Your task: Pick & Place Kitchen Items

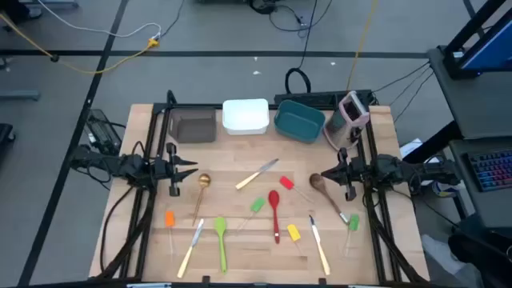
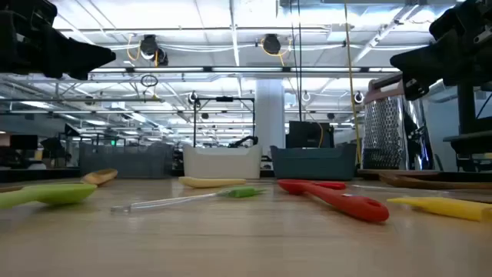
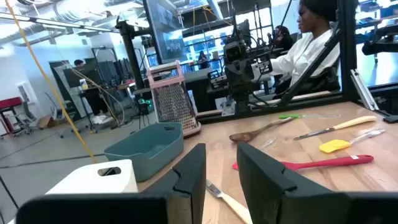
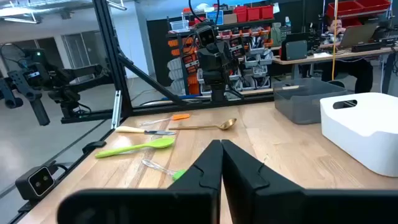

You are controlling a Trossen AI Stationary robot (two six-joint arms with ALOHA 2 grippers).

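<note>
Several slim utensils lie flat on the wooden table (image 1: 240, 268): a gold spoon (image 1: 200, 192), a cream-handled knife (image 1: 258, 174), a red spoon (image 1: 275, 212), a green spoon (image 1: 221, 240), a wooden spoon (image 1: 324, 190), an orange spatula (image 1: 170, 220) and a yellow spatula (image 1: 294, 233). My left gripper (image 1: 192, 168) hovers open and empty at the table's left side. My right gripper (image 1: 330, 170) hovers shut and empty at the right side, beside the wooden spoon's bowl. In the wrist views the left fingers (image 3: 221, 180) stand apart and the right fingers (image 4: 221, 165) meet.
A brown tub (image 1: 196, 126), a white tub (image 1: 246, 116) and a teal tub (image 1: 300, 120) stand along the far edge, with a pink-and-grey grater-like appliance (image 1: 350, 116) at the far right. A person (image 3: 311, 43) sits beyond the table's right side.
</note>
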